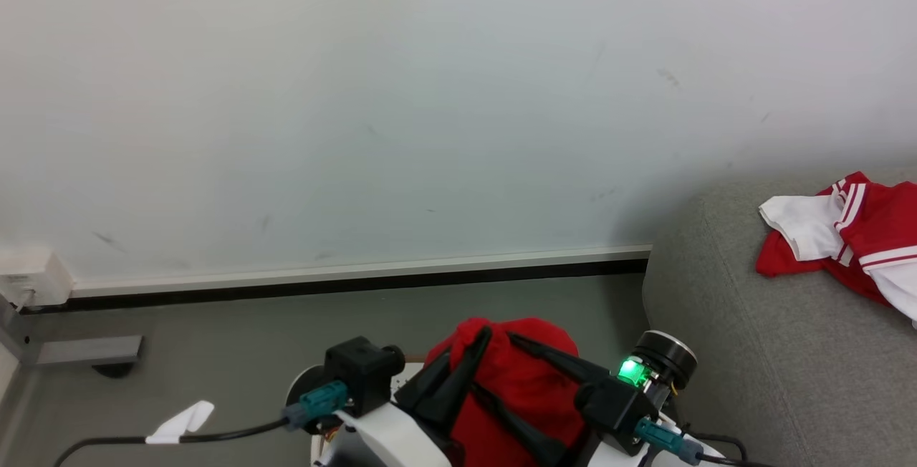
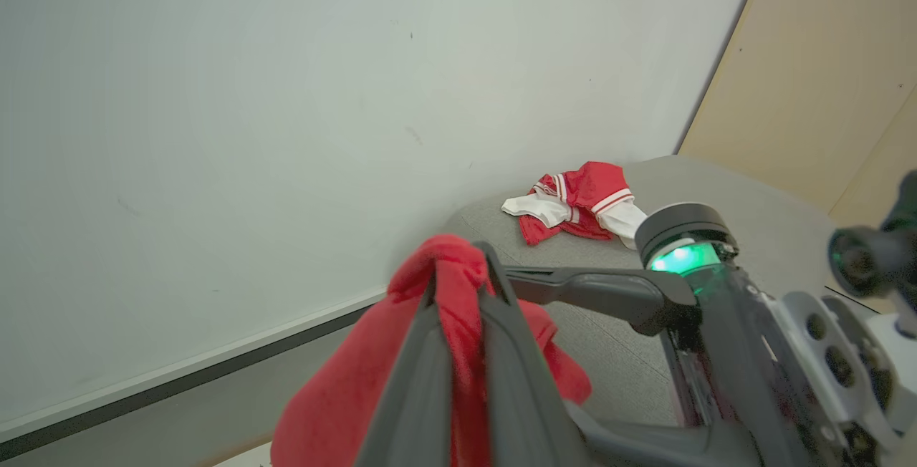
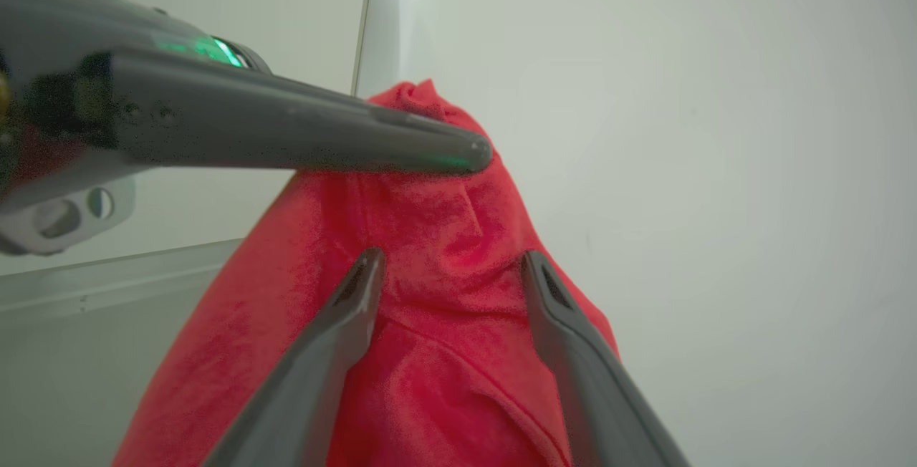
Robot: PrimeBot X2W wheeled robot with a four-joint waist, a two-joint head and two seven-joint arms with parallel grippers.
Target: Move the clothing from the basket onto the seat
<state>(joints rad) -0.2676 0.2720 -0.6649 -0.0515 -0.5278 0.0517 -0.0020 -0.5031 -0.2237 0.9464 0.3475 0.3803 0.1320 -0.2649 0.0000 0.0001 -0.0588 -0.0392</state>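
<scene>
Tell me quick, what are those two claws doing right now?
Left gripper: shut, pinching the soft red fabric garment.
Right gripper: open, fingers spread at that garment, holding nothing.

Plenty of bare seat (image 1: 752, 381) this side of the red-and-white garment (image 1: 870, 227) lying there (wall (image 1: 358, 94) close behind), and the floor (image 1: 430, 302) is open.

no readable text, labels or numbers, red and white clothing (image 1: 870, 230) bearing plain stripes
</scene>
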